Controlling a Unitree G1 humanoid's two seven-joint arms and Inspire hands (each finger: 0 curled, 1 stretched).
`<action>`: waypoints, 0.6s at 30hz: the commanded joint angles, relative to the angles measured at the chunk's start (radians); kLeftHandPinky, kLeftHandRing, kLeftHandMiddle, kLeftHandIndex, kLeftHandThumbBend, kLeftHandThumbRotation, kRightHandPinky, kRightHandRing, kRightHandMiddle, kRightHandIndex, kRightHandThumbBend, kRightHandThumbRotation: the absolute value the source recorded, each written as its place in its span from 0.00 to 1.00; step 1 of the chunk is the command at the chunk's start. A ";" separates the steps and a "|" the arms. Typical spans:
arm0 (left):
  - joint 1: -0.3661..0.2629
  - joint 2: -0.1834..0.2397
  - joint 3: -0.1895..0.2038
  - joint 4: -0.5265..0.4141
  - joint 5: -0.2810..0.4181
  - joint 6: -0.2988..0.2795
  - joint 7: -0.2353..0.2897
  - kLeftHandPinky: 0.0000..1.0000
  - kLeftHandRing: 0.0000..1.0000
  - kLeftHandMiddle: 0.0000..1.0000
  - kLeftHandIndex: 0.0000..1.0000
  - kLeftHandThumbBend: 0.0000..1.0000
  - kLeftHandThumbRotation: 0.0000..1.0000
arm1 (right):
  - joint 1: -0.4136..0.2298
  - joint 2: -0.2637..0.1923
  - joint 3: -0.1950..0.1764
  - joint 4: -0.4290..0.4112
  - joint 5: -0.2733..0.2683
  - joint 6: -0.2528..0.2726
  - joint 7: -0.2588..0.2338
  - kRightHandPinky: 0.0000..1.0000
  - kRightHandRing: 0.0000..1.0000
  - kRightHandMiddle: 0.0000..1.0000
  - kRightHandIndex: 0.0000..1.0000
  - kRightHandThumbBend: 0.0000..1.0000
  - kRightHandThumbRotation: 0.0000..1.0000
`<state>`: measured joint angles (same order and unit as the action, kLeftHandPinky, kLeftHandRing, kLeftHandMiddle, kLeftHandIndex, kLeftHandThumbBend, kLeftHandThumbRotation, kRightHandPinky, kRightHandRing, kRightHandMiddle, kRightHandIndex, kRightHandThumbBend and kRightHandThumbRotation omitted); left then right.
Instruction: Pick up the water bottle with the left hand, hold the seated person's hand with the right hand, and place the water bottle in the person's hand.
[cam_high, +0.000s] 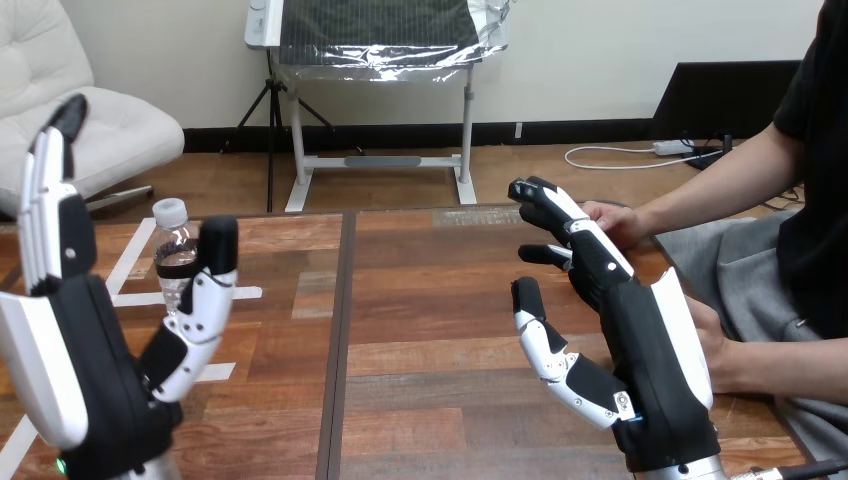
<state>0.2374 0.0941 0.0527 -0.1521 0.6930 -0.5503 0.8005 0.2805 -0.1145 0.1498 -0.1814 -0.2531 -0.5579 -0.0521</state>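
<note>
The left hand (90, 370) has its fingers (48, 200) straight and spread, thumb set apart, holding nothing. Just beyond that thumb, the small clear plastic water bottle with a white cap (172, 250) stands upright on the wooden table (430, 310). It looks light, thin-walled and smooth, so it would likely dent or slip. A wrap round its mid body seems best. The right hand (650, 340) reaches out uncurled, its fingertips beside the person's hand (612, 222), not closed round it.
</note>
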 joint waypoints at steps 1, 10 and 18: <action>-0.077 0.027 0.023 0.035 -0.007 0.013 -0.015 0.92 0.95 0.93 0.93 0.62 0.75 | -0.070 0.017 -0.010 -0.003 -0.005 -0.011 -0.013 0.76 0.89 0.93 0.86 0.10 0.00; -0.115 0.035 0.032 0.084 -0.121 0.027 -0.094 0.96 0.97 0.96 0.95 0.68 0.70 | -0.076 0.020 -0.009 0.002 0.001 -0.013 -0.012 0.76 0.89 0.94 0.86 0.10 0.00; -0.144 0.035 0.044 0.121 -0.227 0.080 -0.199 0.98 0.99 0.99 0.98 0.79 0.66 | -0.082 0.020 -0.008 0.005 0.002 -0.014 -0.012 0.76 0.89 0.94 0.86 0.10 0.00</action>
<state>0.1642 0.1146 0.0868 -0.0676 0.5108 -0.5047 0.6546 0.2645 -0.1138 0.1497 -0.1776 -0.2531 -0.5579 -0.0531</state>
